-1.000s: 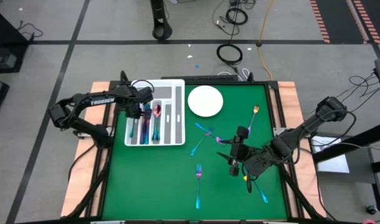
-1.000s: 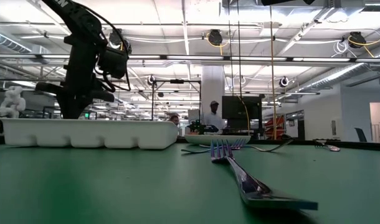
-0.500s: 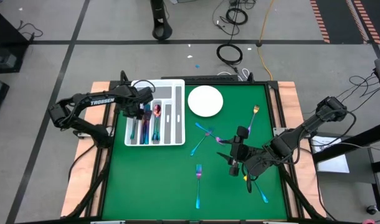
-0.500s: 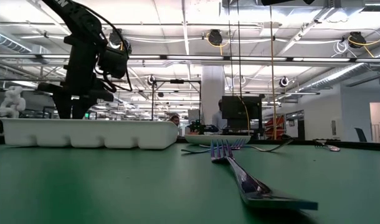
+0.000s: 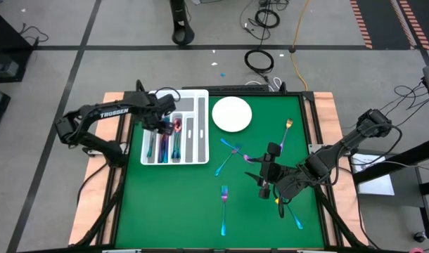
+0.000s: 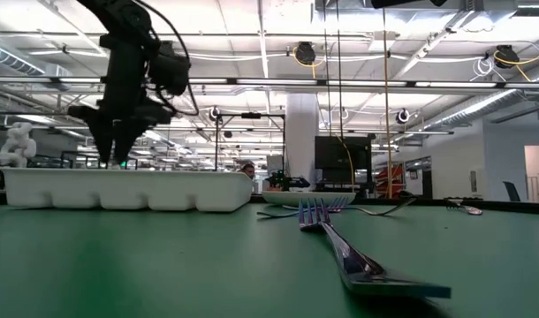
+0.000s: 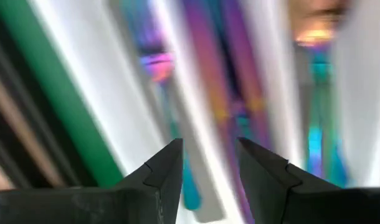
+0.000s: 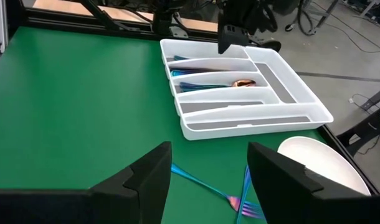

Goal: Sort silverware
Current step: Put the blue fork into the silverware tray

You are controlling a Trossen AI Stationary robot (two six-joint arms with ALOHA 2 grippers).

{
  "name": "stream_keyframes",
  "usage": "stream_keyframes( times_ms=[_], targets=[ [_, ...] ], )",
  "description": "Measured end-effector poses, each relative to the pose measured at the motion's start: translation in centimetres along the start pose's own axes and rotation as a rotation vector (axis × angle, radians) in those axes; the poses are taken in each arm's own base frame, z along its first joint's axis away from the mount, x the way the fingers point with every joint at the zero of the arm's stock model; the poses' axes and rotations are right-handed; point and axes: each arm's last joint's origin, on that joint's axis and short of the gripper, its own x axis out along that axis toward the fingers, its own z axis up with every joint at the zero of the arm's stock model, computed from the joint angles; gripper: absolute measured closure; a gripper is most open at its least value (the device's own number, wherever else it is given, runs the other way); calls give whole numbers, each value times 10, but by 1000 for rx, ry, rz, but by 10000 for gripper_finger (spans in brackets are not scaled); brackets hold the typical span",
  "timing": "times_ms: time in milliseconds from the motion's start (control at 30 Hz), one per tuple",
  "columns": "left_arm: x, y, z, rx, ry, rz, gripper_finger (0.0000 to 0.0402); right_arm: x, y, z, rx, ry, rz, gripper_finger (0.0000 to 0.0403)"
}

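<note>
Iridescent metal is what you are sorting, and much of it lies loose on the green table [image 5: 186,211]. Nearest the front edge, one fork [image 5: 223,209] lies alone, tines pointing to the back. Past it, toward the right edge, your right gripper [image 5: 264,171] waits well above the mat with its fingers spread and nothing between them. A utensil [image 5: 290,213] lies just in front of that arm, two more pieces [image 5: 231,157] cross near the table's middle, and a gold-tipped one [image 5: 285,132] lies near the right edge.

Risk, as I judge it: the right arm hangs above these loose pieces, so a low sweep could knock them into each other or toward the edge.

Farther back, near the back left corner, the white divided tray [image 5: 200,151] already holds several pieces of silverware [image 5: 162,144] in its left slots. Your left gripper [image 6: 114,141] hangs above that tray, fingers pointing down and parted only narrowly, holding nothing. The left wrist view is blurred, so I cannot tell which slot lies beneath the fingertips [image 7: 167,163].

Second risk: descending blind there could strike a divider, or catch a sorted piece and drag it out or into the wrong slot. The round white plate [image 5: 232,114] sits beside the tray at the back edge.
</note>
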Motion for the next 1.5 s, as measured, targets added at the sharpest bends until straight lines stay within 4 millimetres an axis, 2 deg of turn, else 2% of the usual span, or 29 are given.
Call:
stream_keyframes(
  times_ms=[133,267,600,767,867,1100,1267,1367,1500],
  targets=[
    [-8,-24,-9,92,-39,-79,251,0,-1,-1,-11,10,-4,204],
    [-10,-55,-27,179,-81,-214,251,0,-1,-1,-13,12,-5,204],
    [-25,-129,-97,427,-204,-603,251,0,-1,-1,-5,11,-4,204],
    [-32,-155,-127,529,-281,-780,251,0,-1,-1,-4,11,-4,204],
    [-28,-168,-138,557,-316,-822,251,0,-1,-1,1,11,-4,204],
    [4,-195,-148,628,-326,-819,251,-1,-2,-4,-4,31,-10,204],
    [25,-210,-143,703,-368,-805,251,-15,-14,-2,43,35,-8,204],
    [22,-220,-136,742,-406,-799,251,-29,-24,-3,105,40,1,204],
    [1,-240,-124,810,-485,-816,251,-50,-34,-9,177,72,12,204]
  ],
)
